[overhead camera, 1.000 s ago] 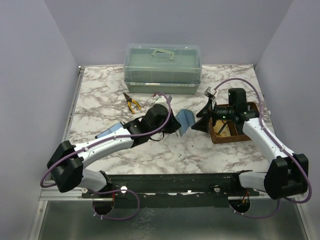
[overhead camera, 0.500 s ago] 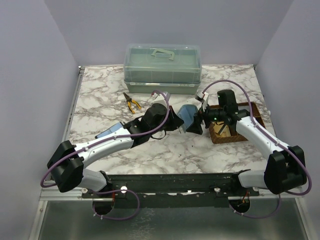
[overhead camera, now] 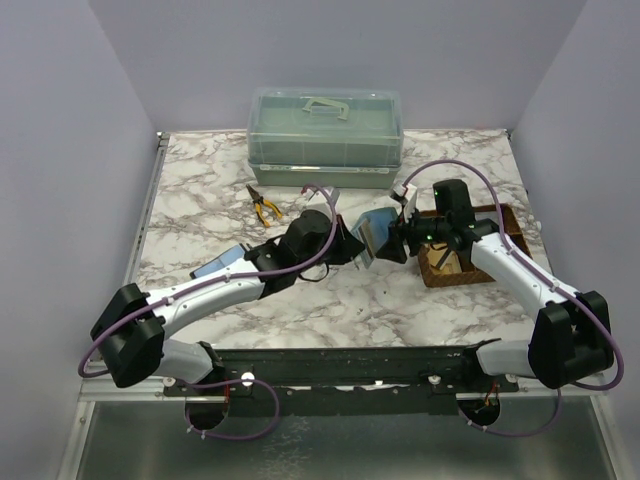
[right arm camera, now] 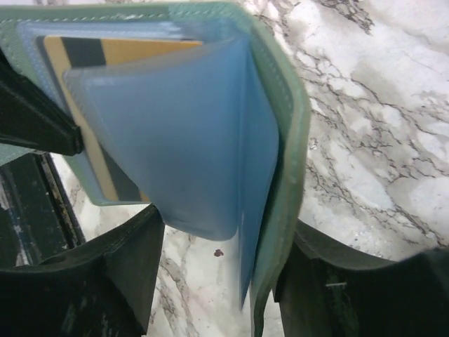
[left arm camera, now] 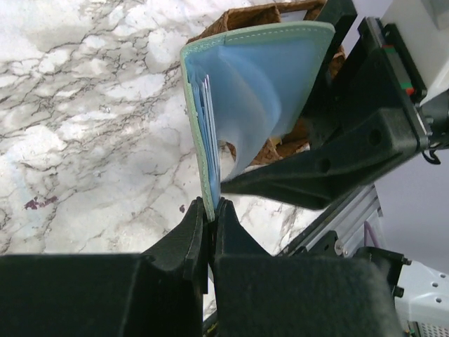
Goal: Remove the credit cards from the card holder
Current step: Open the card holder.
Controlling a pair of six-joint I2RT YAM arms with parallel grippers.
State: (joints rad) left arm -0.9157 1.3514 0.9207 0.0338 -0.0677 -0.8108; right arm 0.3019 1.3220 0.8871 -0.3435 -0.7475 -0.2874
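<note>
My left gripper (overhead camera: 350,243) is shut on one cover edge of the grey-green card holder (overhead camera: 375,231) and holds it upright and open above the table. In the left wrist view the gripper (left arm camera: 209,210) pinches the holder (left arm camera: 259,98) at its lower edge, with card edges showing in the blue slots. My right gripper (overhead camera: 394,241) is open. In the right wrist view it (right arm camera: 217,263) straddles the holder's blue inner flaps and green outer cover (right arm camera: 280,175), with gaps on both sides. A tan-gold credit card (right arm camera: 116,50) with a dark stripe sits in a slot.
A brown divided basket (overhead camera: 470,268) stands right of the right gripper. A lidded translucent green box (overhead camera: 325,135) is at the back. Yellow-handled pliers (overhead camera: 265,208) lie behind the left arm. A blue panel (overhead camera: 214,264) lies under the left forearm.
My right gripper has moved left from over the basket to the held card holder and now straddles its free side. The left gripper has kept its hold, barely moving.
</note>
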